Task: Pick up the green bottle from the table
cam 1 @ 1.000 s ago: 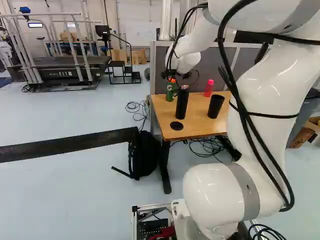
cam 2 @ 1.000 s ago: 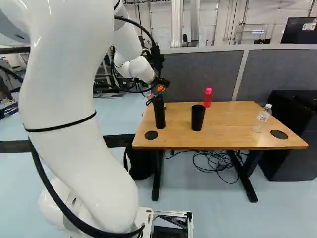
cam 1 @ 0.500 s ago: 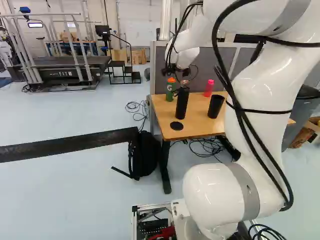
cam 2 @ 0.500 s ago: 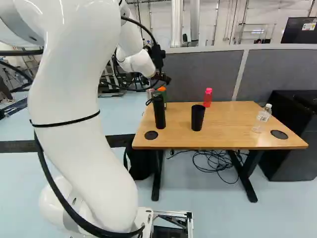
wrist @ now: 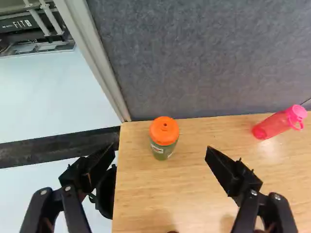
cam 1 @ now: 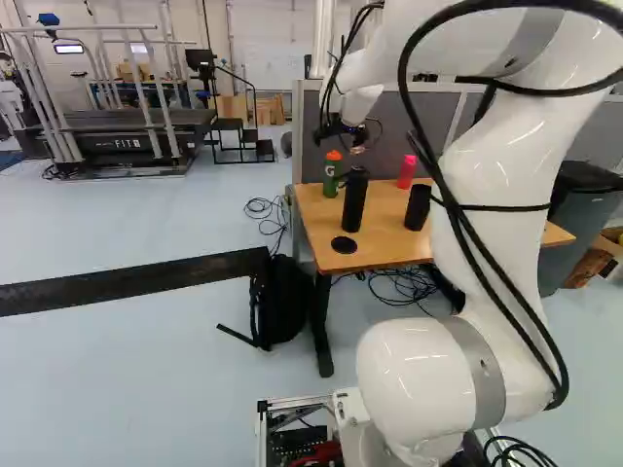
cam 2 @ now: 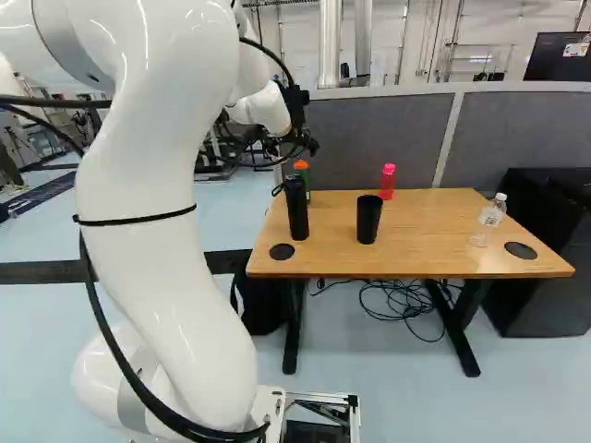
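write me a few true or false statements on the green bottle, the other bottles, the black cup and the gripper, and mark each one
1. The green bottle has an orange cap. True.
2. The gripper is clamped on the green bottle. False: the gripper is open.
3. The pink bottle lies on its side. False: the pink bottle stands upright on the table.
4. In the right base view, the black cup is left of the clear bottle. True.
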